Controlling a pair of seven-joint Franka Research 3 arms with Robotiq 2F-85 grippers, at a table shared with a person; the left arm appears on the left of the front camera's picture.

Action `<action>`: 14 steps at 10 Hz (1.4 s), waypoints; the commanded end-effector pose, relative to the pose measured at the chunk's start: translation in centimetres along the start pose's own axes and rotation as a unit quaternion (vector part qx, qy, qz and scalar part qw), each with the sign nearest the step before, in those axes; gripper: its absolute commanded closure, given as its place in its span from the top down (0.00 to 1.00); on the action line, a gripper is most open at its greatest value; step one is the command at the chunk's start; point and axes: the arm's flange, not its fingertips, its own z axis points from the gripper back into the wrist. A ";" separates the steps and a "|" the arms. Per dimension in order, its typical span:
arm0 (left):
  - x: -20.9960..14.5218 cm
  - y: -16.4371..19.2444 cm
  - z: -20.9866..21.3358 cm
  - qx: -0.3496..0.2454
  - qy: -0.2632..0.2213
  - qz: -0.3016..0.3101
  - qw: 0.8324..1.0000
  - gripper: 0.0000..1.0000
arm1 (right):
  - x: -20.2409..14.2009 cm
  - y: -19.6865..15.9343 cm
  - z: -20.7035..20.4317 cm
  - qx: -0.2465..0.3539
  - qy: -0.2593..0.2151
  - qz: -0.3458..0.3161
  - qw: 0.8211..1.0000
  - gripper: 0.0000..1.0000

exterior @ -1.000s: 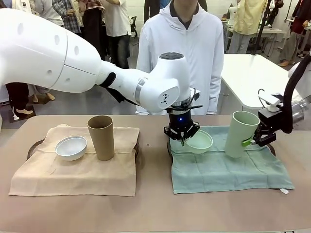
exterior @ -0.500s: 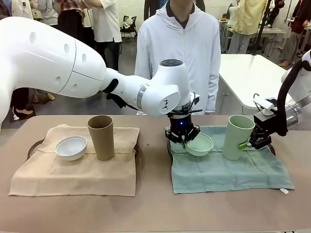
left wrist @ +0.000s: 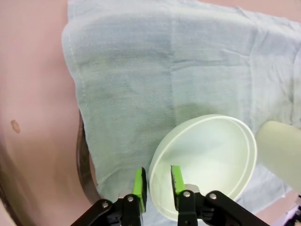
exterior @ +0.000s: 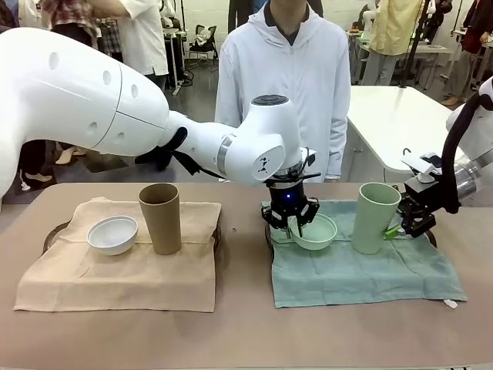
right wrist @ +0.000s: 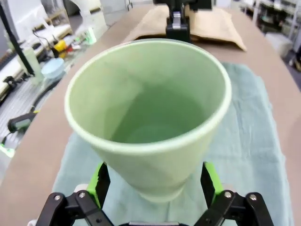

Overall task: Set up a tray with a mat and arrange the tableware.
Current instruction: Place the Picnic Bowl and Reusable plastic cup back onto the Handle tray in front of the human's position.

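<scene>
My left gripper is part open at the left rim of the mint green bowl, which is on the green mat. The mint green cup stands upright on that mat's right part. My right gripper is open around the cup's lower part, one green pad on each side. The white bowl and the tan-brown cup stand on the tan mat at the left.
A dark round tray rim shows under each mat, one at the left and one under the green mat. A person in a white hoodie stands at the far side. A white table lies behind on the right.
My right gripper has lowered the mint green cup from a raised tilt to upright on the green mat. My left gripper has sunk slightly with the mint green bowl.
</scene>
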 end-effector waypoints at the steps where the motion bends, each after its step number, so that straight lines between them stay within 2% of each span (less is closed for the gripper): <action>1: -0.5 0.4 1.7 0.010 0.006 0.000 1.000 0.48 | 1.3 1.6 1.3 -0.022 0.060 -0.049 0.997 1.00; 2: -0.9 0.4 2.5 0.009 0.004 -0.002 1.000 1.00 | 1.9 2.5 2.5 -0.038 0.085 -0.058 0.994 1.00; 3: -1.4 0.2 3.3 0.011 -0.002 -0.010 1.000 0.68 | 3.0 3.6 4.1 -0.064 0.105 -0.071 0.990 1.00; 4: -1.9 0.1 4.4 0.020 -0.007 -0.024 0.999 1.00 | 4.7 4.6 5.0 -0.083 0.113 -0.089 0.986 1.00; 6: -2.7 -0.6 7.3 0.044 -0.013 -0.045 0.998 1.00 | 8.8 6.5 6.0 -0.141 0.168 -0.153 0.964 1.00; 8: -3.6 -1.5 10.1 0.056 -0.026 -0.055 0.997 1.00 | 13.0 8.7 6.4 -0.206 0.221 -0.226 0.926 1.00; 11: -4.4 -3.2 14.8 0.089 -0.042 -0.057 0.994 1.00 | 18.1 9.7 3.7 -0.288 0.215 -0.333 0.872 1.00; 14: -4.7 -3.6 20.0 0.104 -0.075 -0.040 0.991 1.00 | 23.9 11.4 2.0 -0.347 0.273 -0.388 0.809 1.00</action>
